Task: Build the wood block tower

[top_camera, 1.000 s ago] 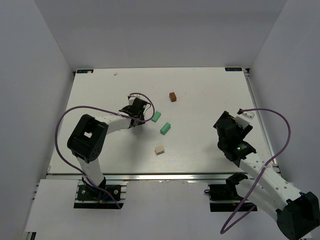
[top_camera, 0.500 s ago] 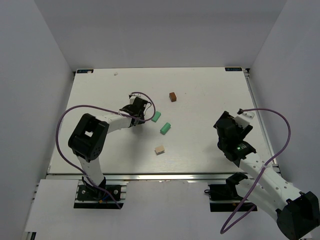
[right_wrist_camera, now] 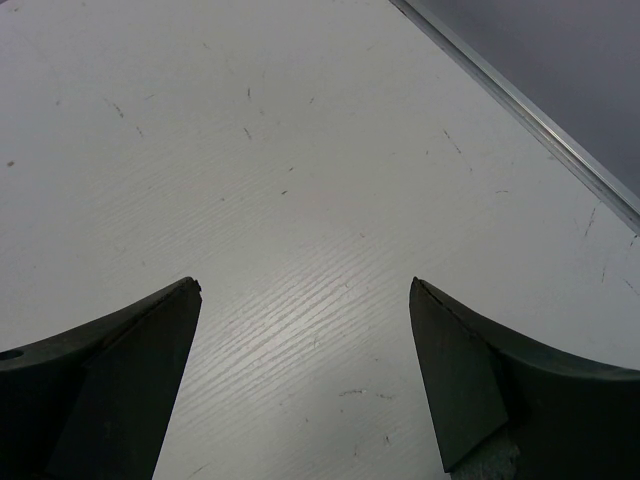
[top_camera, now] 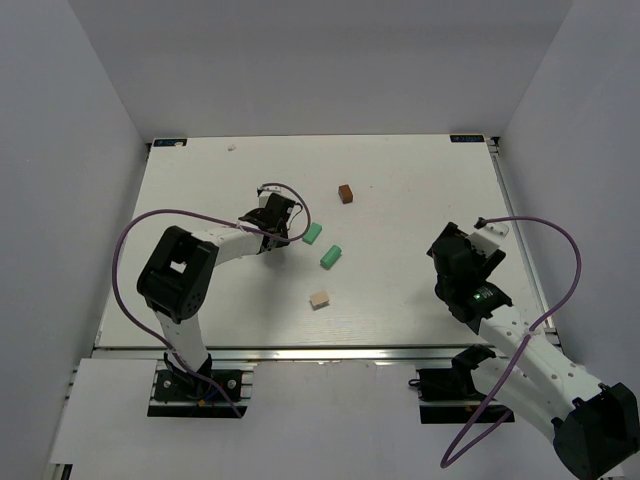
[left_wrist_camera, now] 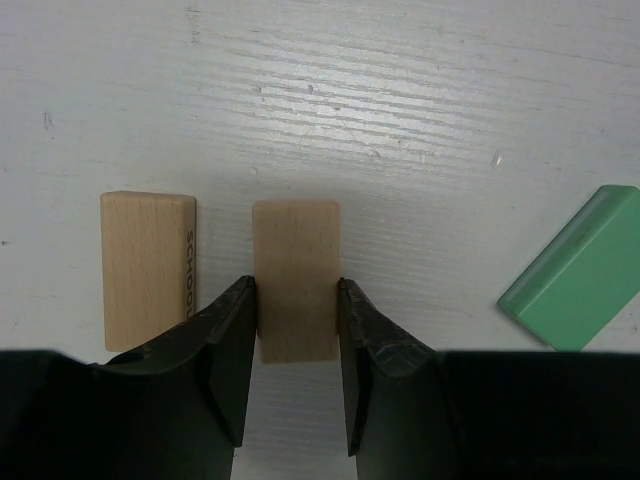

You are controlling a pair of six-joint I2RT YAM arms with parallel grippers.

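Note:
No tower stands; the blocks lie scattered on the white table [top_camera: 420, 180]. My left gripper [top_camera: 274, 222] [left_wrist_camera: 295, 290] is shut on a light tan block [left_wrist_camera: 295, 240], its fingers pressed against both long sides. A second tan block [left_wrist_camera: 147, 270] lies just left of it. A mint-green oblong [left_wrist_camera: 585, 268] [top_camera: 313, 233] lies to the right, and another green oblong [top_camera: 331, 256] below it. The dark brown cube [top_camera: 346, 193] sits farther back. A third tan block [top_camera: 319, 299] lies nearer the front. My right gripper [top_camera: 468, 258] [right_wrist_camera: 305, 285] is open and empty over bare table.
The table's right metal edge [right_wrist_camera: 520, 100] runs close to my right gripper. Grey walls enclose the table on three sides. Purple cables loop off both arms.
My left gripper has shifted only slightly over the tan block. The loose blocks and the right arm have not moved.

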